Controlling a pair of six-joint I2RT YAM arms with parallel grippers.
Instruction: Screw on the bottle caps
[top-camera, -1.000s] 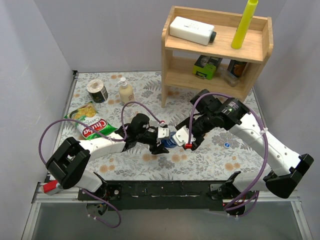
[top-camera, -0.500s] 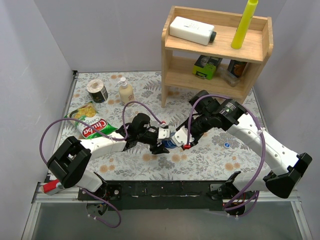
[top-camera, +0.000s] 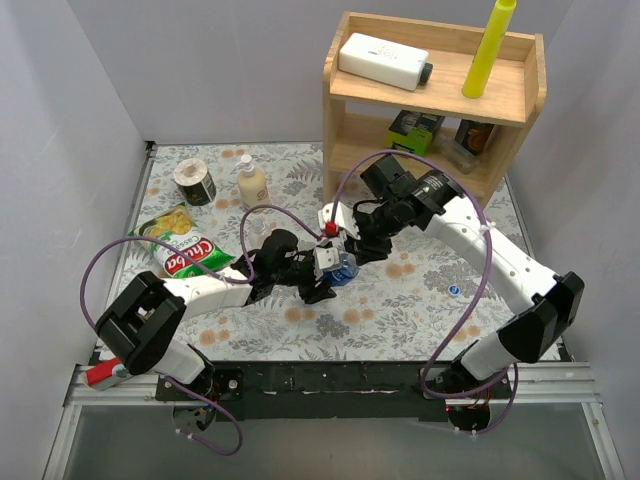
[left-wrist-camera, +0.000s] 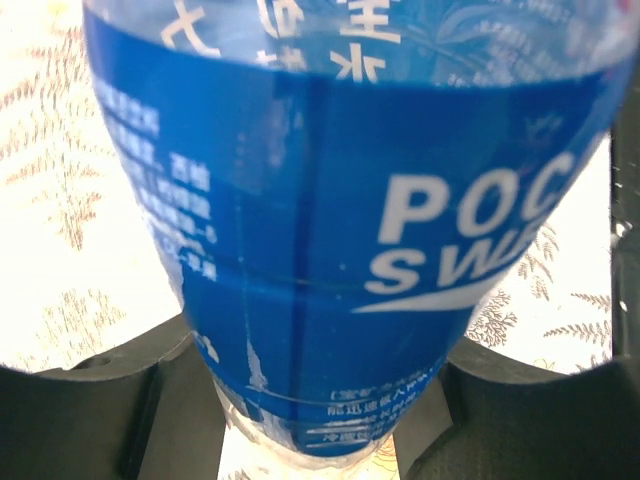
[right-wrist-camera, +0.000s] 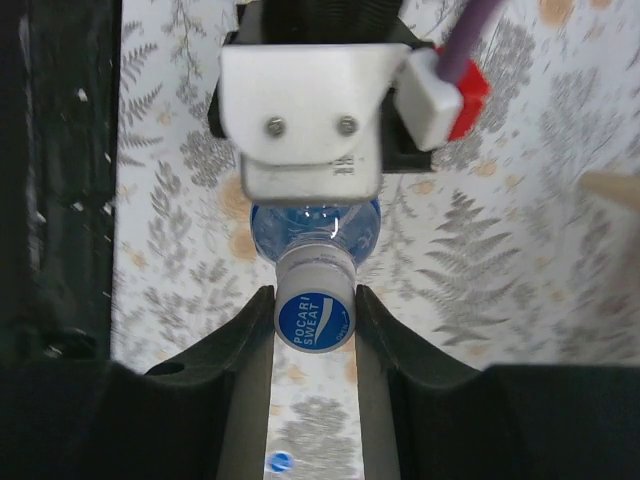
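The clear bottle with the blue label band is held in my left gripper. In the left wrist view its label fills the frame, and the gripper is shut on its lower body. My right gripper is shut on the bottle's blue-topped cap, with the fingers pressed against both sides of it. The cap sits on the bottle neck. A second blue cap lies loose on the table; it also shows in the right wrist view. A small clear object, possibly the plain bottle, stands behind my left arm.
A wooden shelf with boxes and a yellow tube stands at the back right. A cream bottle and a tape roll are at the back left. A snack bag lies behind my left arm.
My right arm has swung from the bottle's right side to behind it, and its gripper now sits up and left on the cap. My left gripper still holds the bottle, shifted slightly.
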